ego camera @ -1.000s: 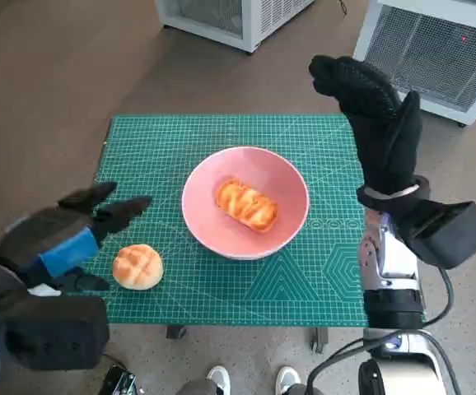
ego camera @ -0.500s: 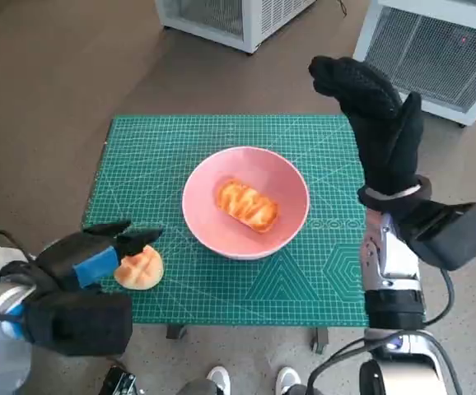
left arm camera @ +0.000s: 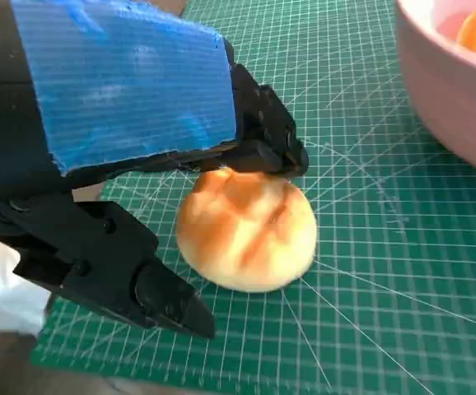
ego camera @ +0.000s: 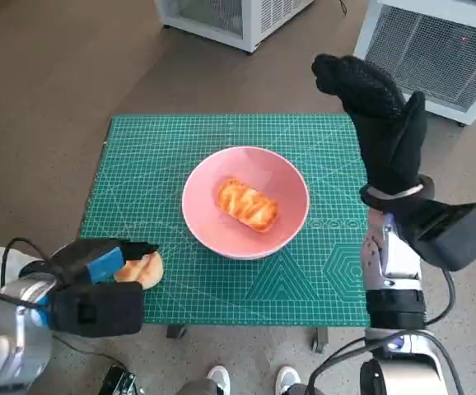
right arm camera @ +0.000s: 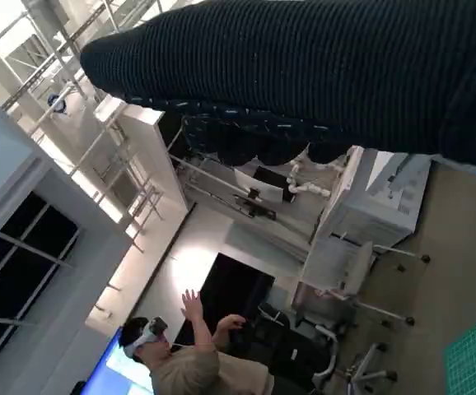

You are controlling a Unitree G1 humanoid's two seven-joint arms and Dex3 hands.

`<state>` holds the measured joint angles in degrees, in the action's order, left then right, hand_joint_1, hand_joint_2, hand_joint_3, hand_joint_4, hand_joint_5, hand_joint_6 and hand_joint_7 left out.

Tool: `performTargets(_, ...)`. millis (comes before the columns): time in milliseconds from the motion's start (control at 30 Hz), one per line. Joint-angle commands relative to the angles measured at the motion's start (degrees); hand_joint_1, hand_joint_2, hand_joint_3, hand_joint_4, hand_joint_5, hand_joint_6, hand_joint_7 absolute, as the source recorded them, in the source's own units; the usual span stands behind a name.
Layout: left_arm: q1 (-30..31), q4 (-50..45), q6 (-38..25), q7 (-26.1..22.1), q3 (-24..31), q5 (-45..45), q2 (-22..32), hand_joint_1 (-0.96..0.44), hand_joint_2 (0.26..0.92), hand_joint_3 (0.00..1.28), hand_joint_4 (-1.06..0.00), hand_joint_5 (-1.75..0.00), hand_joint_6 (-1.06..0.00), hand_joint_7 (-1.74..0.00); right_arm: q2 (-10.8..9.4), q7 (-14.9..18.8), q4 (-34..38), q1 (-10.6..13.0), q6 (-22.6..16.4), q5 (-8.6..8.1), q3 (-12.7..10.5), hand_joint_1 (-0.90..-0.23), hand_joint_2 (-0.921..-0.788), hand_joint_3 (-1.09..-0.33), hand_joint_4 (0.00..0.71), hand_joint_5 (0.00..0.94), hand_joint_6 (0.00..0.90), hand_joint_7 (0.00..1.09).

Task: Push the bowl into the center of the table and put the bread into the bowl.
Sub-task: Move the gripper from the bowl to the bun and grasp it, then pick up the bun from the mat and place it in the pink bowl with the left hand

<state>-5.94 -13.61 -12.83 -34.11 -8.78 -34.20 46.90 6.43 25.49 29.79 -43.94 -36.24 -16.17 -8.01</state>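
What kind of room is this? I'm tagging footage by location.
Probably a robotics lab: a green gridded cutting mat covers the small table, white vented equipment cabinets stand behind, and a person wearing a headset gestures nearby.

One pink bowl (ego camera: 245, 202) sits on the table's single green cutting mat (ego camera: 304, 140). Two pieces of bread: a glazed loaf (ego camera: 246, 205) and a round bun (ego camera: 145, 269), the latter partly hidden. Two white cabinets, seemingly, stand behind.

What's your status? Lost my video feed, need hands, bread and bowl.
Left hand around round bun, no firm grip visible. Right hand raised, empty. Pink bowl mid-table, one pastry inside. Path to bowl open.
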Motion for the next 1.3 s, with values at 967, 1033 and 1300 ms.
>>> performTargets(967,-2.8,10.6,17.7,12.1,2.0,1.4,-0.7,0.0,0.92,0.06,-0.73,-1.15,-0.62,-1.15,-0.3,0.1,-1.2,2.4,1.8,-0.49,-0.1,-0.717,-0.921,-0.743,0.209,0.0,0.106,0.44)
performTargets(1033,-3.0,9.9,17.6,11.9,2.7,2.2,-0.8,0.0,0.92,0.06,-0.73,-1.14,-0.62,-1.15,-0.3,0.1,-1.1,2.3,1.9,-0.56,-0.2,-0.718,-0.921,-0.742,0.209,0.0,0.106,0.44)
performTargets(1300,-3.7,8.2,17.4,11.2,4.5,4.6,-1.2,0.0,0.92,0.04,-0.74,-1.15,-0.64,-1.12,-0.2,0.0,-1.0,2.4,1.9,-0.66,-0.2,-0.718,-0.921,-0.738,0.212,0.001,0.107,0.44)
